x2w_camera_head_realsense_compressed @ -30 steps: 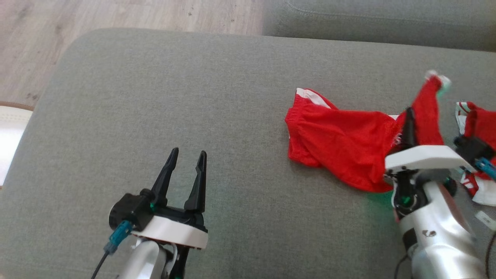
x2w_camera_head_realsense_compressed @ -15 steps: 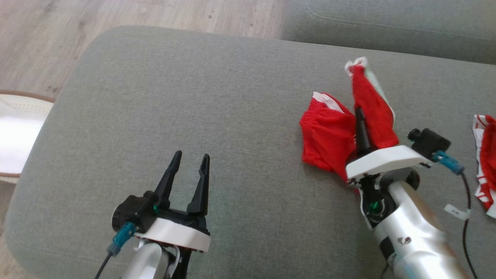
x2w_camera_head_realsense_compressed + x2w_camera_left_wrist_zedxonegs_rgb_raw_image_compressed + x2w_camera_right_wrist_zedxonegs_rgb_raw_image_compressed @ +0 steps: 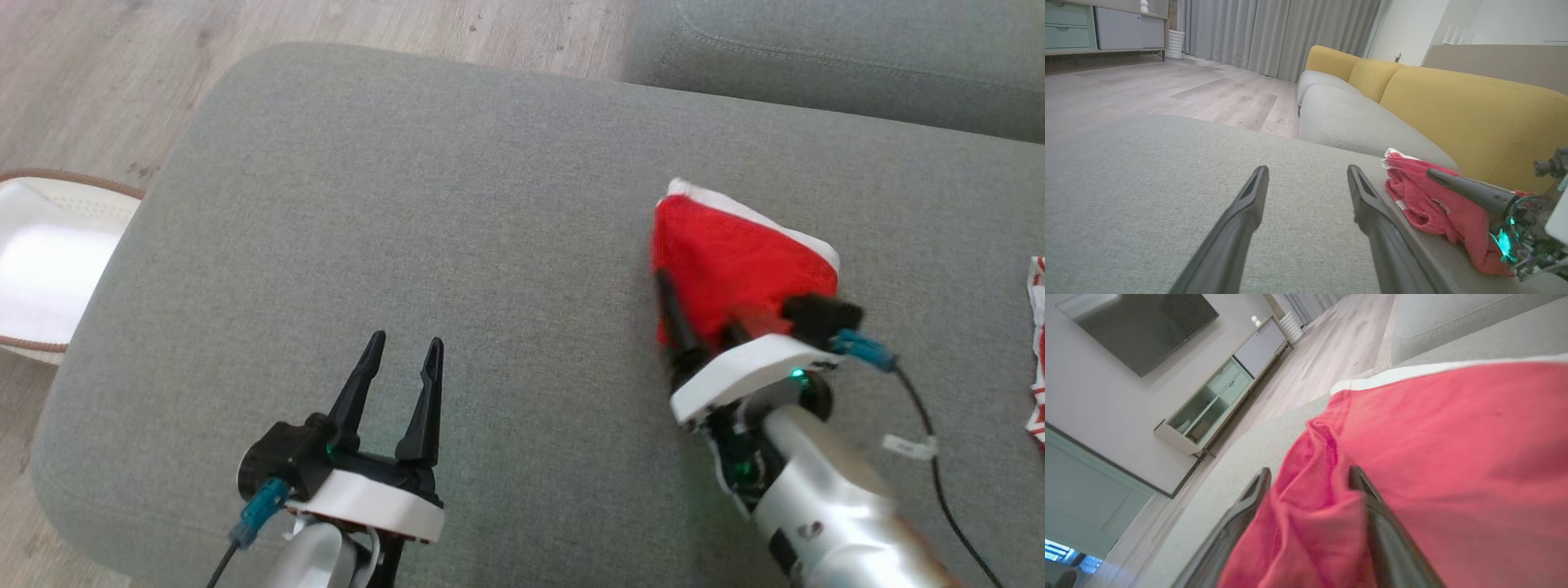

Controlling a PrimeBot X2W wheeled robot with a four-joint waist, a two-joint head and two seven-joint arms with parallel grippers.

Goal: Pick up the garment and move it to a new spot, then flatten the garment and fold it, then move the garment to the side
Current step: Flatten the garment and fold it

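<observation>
folding looks to be the step in hand: the garment's right end has been laid over to the left, and the job now is to get clear of it cleanly. at the left, the left gripper [image 3: 406,339] hovers over bare cushion, its fingers spread wide with nothing between them. it is well apart from the cloth and would do best to wait until the other arm is out of the way, then come in to help with the folding. to the right, the garment [image 3: 739,261], red with a white edge, lies bunched in a rough triangle on the right half of the grey seat cushion [image 3: 408,180]. the right gripper [image 3: 1310,471] is at its near edge, fingers parted wide, with a fold of red cloth lying loose between them. i'd draw that arm straight back and slightly up, slowly, so the fabric does not snag a fingertip and drag the heap.

the cushion is flat and woven, with plenty of room left of the garment for folding. at far left, what looks like a white basket [image 3: 41,278] sits on the wood floor [image 3: 98,82]. a second red-and-white cloth [image 3: 1037,351] shows at the right edge. the left wrist view adds grey curtains [image 3: 1274,32] and yellow sofa backs [image 3: 1453,106].
</observation>
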